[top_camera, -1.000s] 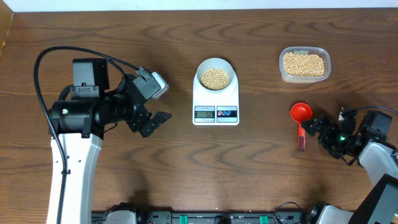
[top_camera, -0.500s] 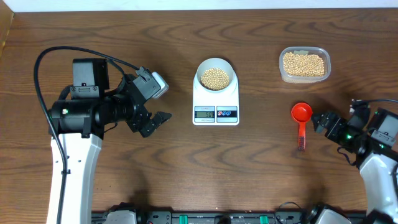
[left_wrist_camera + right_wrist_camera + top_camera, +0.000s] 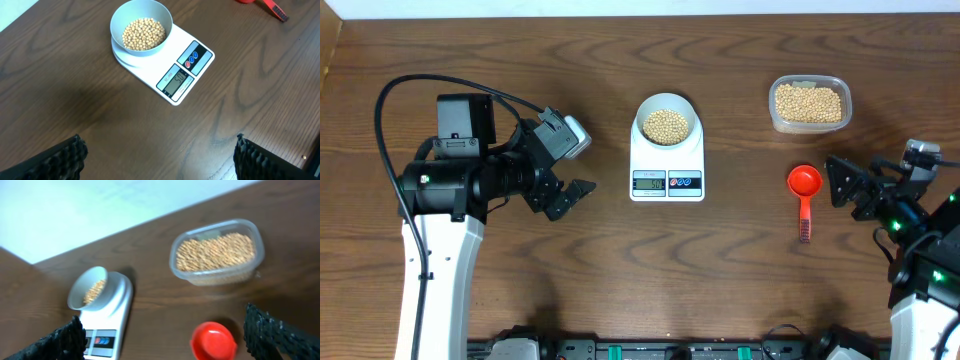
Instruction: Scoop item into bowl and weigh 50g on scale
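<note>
The pale bowl (image 3: 666,122) stands on the white scale (image 3: 667,172) at the table's middle, with a heap of tan beans (image 3: 667,125) inside. In the left wrist view the bowl (image 3: 141,27) and the scale (image 3: 172,70) lie ahead, display lit. My left gripper (image 3: 577,160) hangs open to the left of the scale, nothing between its fingers (image 3: 65,157). My right gripper (image 3: 844,187) is open just right of a red scoop (image 3: 804,192) lying on the table, apart from it. The scoop (image 3: 214,341) shows low between the right fingers (image 3: 280,335) in the right wrist view.
A clear plastic tub (image 3: 808,103) full of the same beans stands at the back right; its rim (image 3: 216,227) shows in the right wrist view. A black cable loops over the left arm's base (image 3: 440,190). The table's far edge meets a white wall.
My right arm has risen beside the red scoop, which stays lying on the table. The left arm, bowl and scale have not moved.
</note>
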